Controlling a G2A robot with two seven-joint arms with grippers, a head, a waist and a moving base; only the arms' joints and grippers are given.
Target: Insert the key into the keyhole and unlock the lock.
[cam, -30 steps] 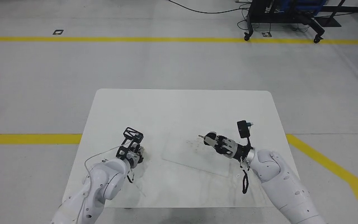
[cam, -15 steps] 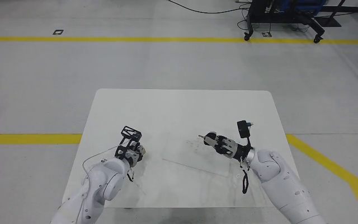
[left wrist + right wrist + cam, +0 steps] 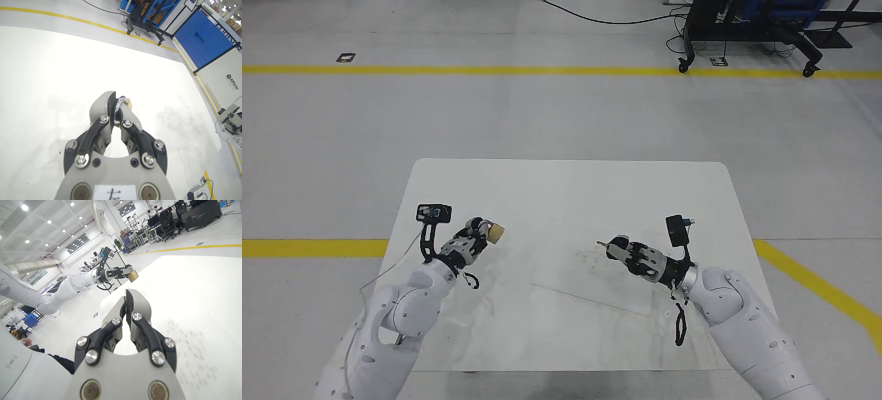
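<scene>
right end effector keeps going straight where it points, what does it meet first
Probably the brass padlock in the left end effector; the right end effector, shut on the key, points at it across the table. Depth unclear; it might pass beside.

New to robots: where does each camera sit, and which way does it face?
Top view: overhead, looking down at table and both arms.
Left wrist view: behind left end effector gripping the padlock, facing over the table.
Right wrist view: behind right end effector holding the key, facing the left arm.
Wrist views share the padlock.
</scene>
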